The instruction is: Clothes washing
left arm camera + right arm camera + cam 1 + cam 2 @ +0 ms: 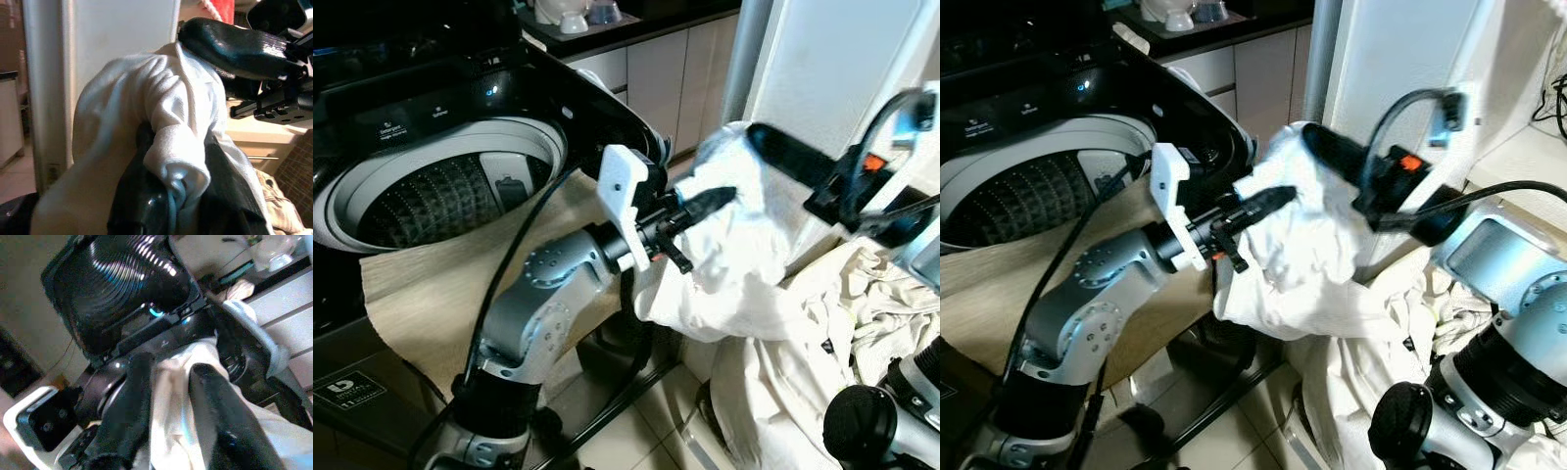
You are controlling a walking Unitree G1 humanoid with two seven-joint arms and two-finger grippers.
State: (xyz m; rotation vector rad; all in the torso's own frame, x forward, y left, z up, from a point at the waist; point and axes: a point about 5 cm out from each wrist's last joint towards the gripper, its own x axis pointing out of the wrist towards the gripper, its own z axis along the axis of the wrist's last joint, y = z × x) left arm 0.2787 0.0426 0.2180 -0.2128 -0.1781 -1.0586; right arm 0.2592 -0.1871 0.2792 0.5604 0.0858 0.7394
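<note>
Nearest the camera, at 5 o'clock: dark rounded joint of the right arm point(862, 426), beside a heap of cream laundry point(862, 313) spilling toward the tiled floor point(636, 431). At 7 o'clock, a small label point(347, 390) on the dark washer front, print too small to read; two white captions on the control panel point(411, 122) likewise illegible, with a blue indicator light near them.

Centre: white garment point(734, 245), soft, crumpled and bunched into a rounded bundle, lifted clear of the heap, its lower folds hanging down into the cream cloth; well right of the open washing machine drum point(440, 196) at 10 o'clock.

Left gripper point(710, 201) reaching from 7 o'clock, silver elbow bent, white wrist bracket upright; black fingers point(146, 205) clenched on a twisted fold of the garment. Right gripper point(783, 157) entering from 3 o'clock, pointing toward 10 o'clock; two black fingers point(215, 401) pinching the cloth between them at the top of the bundle. Raised glossy lid point(122, 284) of the washer behind.

Beige mat point(431, 294) draped over the machine's front edge; white cabinets point(656, 69) at 12 o'clock.
</note>
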